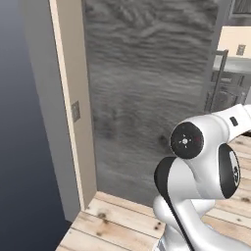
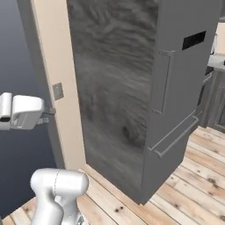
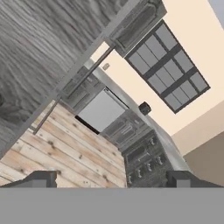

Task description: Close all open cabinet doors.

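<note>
My arm (image 1: 206,162) rises at the lower right of the left base view, elbow bent, forearm running off the right edge. In the right base view the hand section (image 2: 22,112) sticks in from the left edge at mid height, level with a wall plate (image 2: 58,91) on the beige wall (image 2: 52,52).

In the hand view the gripper (image 3: 111,179) shows two dark fingertips (image 3: 41,178) set wide apart with nothing between them. The picture is rolled: plank floor (image 3: 65,148) at lower left, a beige far wall with a dark window (image 3: 168,65) at upper right.

Both base views face a big grey wood-grain side panel (image 1: 147,98) close ahead. The right base view also shows its front: a plain grey fridge (image 2: 184,88) with bar handles.

The hand view best shows the far kitchen run: dark cabinet doors (image 3: 81,94) beside a silver-fronted appliance (image 3: 103,109), with a stove (image 3: 146,164) further along. I cannot tell whether any door there stands open. The left base view gives a sliver of cabinets (image 1: 225,83) past the panel's right edge.
</note>
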Motion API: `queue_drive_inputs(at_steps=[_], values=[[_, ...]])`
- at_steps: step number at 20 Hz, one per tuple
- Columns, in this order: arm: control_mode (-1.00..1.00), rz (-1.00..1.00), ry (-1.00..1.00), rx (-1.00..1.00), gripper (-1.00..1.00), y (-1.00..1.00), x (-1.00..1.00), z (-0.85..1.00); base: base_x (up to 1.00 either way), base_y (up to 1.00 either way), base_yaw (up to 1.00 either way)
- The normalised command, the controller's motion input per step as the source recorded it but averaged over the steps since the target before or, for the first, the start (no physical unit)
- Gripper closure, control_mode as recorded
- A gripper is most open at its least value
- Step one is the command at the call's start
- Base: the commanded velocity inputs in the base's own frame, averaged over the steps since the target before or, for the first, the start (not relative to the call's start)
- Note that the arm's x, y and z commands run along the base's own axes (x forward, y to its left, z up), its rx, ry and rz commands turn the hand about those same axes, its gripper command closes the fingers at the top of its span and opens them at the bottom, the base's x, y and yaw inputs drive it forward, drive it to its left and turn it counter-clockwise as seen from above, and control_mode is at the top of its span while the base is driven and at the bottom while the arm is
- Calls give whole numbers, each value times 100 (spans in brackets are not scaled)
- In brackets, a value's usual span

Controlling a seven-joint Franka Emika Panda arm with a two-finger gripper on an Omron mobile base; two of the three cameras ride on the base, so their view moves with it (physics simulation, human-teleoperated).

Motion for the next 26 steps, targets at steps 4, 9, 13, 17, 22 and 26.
queue_drive_inputs(at_steps=[4,9,13,17,22,26], values=[[100,0,0,0,-100,0,0,0,-34,-25,-36],[100,0,0,0,-100,0,0,0,-4,-47,-27],[100,0,0,0,-100,0,0,0,0,-65,-16],[100,0,0,0,-100,0,0,0,1,-71,-12],[100,0,0,0,-100,0,0,0,20,-74,-7],[100,0,0,0,-100,0,0,0,47,-75,-3]])
